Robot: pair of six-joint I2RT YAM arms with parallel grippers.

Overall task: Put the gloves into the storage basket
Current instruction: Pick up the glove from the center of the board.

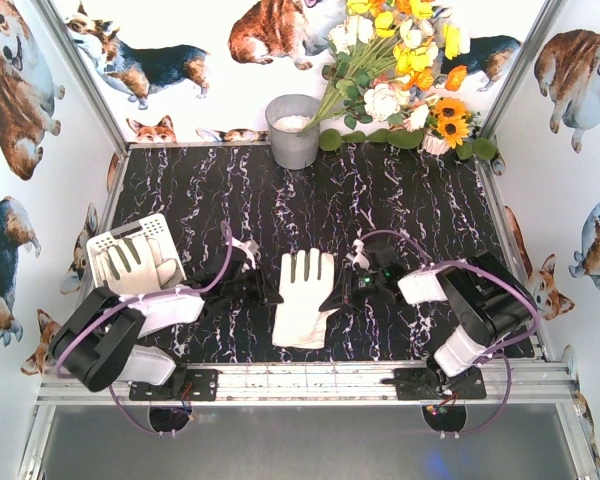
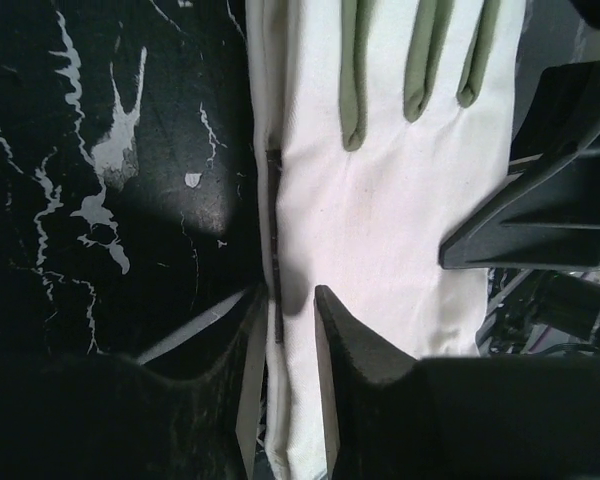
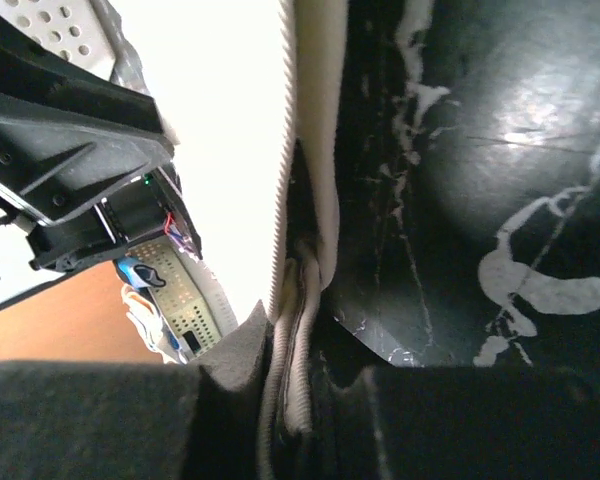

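My left claw (image 2: 291, 300) and right claw (image 3: 295, 350) pinch opposite edges of the floppy cream-white glove (image 1: 302, 305); it lies on the table.

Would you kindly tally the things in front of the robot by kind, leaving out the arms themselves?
Gloves: 2, the basket glove and the middle glove
White basket: 1
Grey bucket: 1
Flower bunch: 1
Total: 5
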